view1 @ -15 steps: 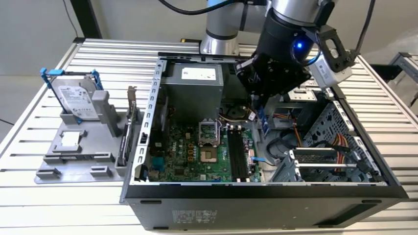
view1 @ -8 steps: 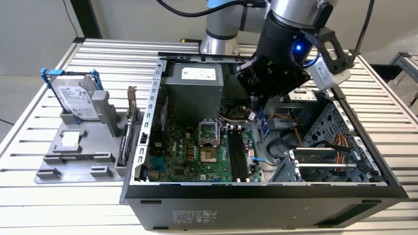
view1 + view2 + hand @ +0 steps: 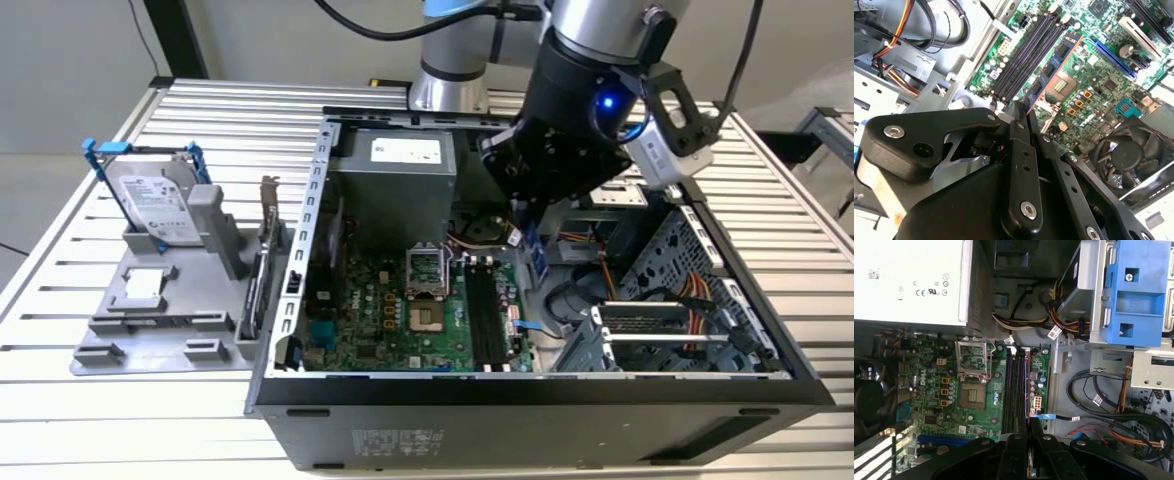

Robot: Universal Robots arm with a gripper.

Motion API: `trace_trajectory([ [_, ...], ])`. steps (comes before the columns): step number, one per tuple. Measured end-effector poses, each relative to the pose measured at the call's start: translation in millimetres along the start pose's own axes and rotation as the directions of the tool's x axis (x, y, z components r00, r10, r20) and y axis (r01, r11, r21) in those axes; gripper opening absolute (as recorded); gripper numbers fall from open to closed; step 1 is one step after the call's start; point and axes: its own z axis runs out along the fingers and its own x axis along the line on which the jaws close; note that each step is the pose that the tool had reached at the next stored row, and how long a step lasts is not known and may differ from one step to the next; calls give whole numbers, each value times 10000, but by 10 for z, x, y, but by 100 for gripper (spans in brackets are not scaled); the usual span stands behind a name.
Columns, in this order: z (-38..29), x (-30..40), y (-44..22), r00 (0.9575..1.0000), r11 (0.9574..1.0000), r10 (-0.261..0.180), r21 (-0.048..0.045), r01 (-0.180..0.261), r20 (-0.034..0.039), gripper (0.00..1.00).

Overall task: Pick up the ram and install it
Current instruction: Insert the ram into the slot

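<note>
Slatted metal table (image 3: 747,200) carrying an open computer case (image 3: 534,410), side panel removed. Nearest inside: motherboard (image 3: 400,320) on the case floor, with long black memory slots (image 3: 487,320) and an open processor socket (image 3: 427,320). Toward the exterior view's right, a drive bay (image 3: 667,330) with coloured cables. Farther back, a grey power supply (image 3: 394,165) against the far wall. Above the slots, gripper (image 3: 1021,107) hanging inside the case, fingers clamped on the ram (image 3: 1051,67), a bluish-green stick with dark chips, extending from the fingertips over the motherboard beside the slots in the second wrist view. To the exterior view's left, outside the case, a grey holder (image 3: 167,300) on the table, containing a hard drive (image 3: 154,205) in a blue frame, standing tilted.
</note>
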Motion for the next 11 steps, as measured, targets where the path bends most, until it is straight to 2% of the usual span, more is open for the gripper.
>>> trace_trajectory([
  [11, 57, -2, 0, 10000, 10000, 1, 39, -1, -1, 0],
])
